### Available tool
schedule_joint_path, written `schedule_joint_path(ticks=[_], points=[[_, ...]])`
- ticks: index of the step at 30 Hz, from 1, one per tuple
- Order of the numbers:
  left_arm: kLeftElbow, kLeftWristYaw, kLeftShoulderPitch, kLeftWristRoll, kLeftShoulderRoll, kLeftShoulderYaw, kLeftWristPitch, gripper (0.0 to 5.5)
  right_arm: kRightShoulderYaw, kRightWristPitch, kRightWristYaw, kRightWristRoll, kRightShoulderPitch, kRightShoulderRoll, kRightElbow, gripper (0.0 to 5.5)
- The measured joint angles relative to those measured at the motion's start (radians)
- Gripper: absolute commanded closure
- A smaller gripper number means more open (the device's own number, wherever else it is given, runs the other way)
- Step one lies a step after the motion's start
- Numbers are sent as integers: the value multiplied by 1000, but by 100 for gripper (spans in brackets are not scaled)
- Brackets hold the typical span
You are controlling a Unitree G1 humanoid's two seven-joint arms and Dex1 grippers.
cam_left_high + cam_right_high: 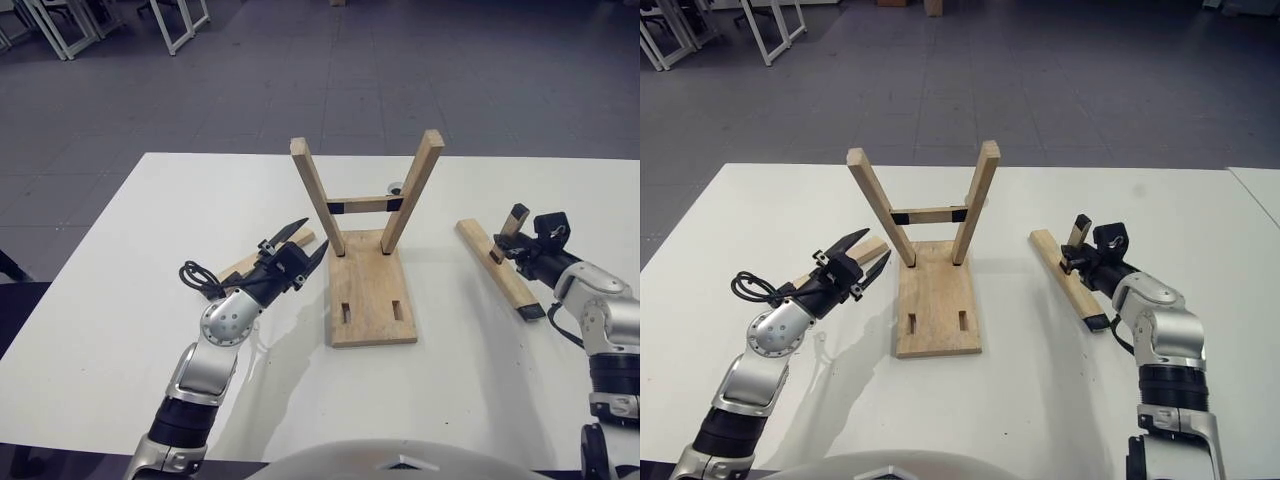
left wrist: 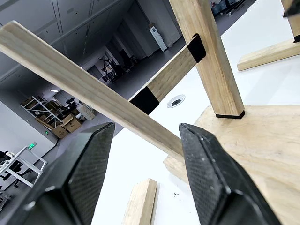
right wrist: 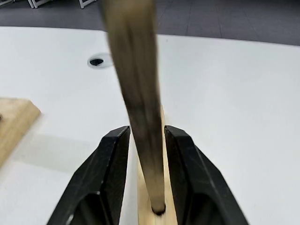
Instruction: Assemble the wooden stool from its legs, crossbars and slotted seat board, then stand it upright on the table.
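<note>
– Left eye view: what lies on the table [image 1: 120,300]?

– The seat board [image 1: 372,285] lies flat in the middle. The left standing leg [image 1: 318,198] and the right standing leg [image 1: 412,190] rise from its far end, leaning apart toward the top, and the fitted crossbar [image 1: 362,204] joins them. The two near slots [image 1: 346,313] are bare holes.

– And the arms?

– The left gripper [image 1: 315,234] hovers just beside the left standing leg, with its fingers spread and nothing between them. Behind it a loose left leg [image 1: 873,248] lies flat on the table. The right gripper [image 1: 510,250] is well off to the right, opening around a short crossbar [image 1: 514,225] standing upright on a loose right leg [image 1: 478,243] that also lies flat.

– What does the left wrist view add?

– Closeness. It looks past both black fingers [image 2: 89,173] at the left standing leg, which crosses the gap beyond them without touching either. It also shows the black bands where the fitted crossbar meets the legs.

– And the right wrist view?

– The loosening grip itself. The short crossbar fills the space between the two fingers, and its lower end rests on the loose right leg. From the head I cannot tell whether the two touch. A round table hole [image 3: 96,61] shows beyond.
</note>
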Motion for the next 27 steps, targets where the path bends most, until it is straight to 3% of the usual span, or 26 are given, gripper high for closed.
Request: schedule_joint_path(ticks=[7,15,19,23,27], points=[[6,3,30,0,15,20,-9,295,-96,192,-107,122,-273,4,-172,369],[34,7,4,1,5,5,-27,295,-29,-14,-138,-4,-362,107,198,369],[37,8,5,1,5,5,-32,295,-70,-33,-125,44,-415,123,211,369],[37,10,5,1,5,5,-32,295,-138,-39,-121,139,-584,114,89,369],[37,10,14,1,5,6,-32,295,-24,-48,-67,36,-436,84,150,369]])
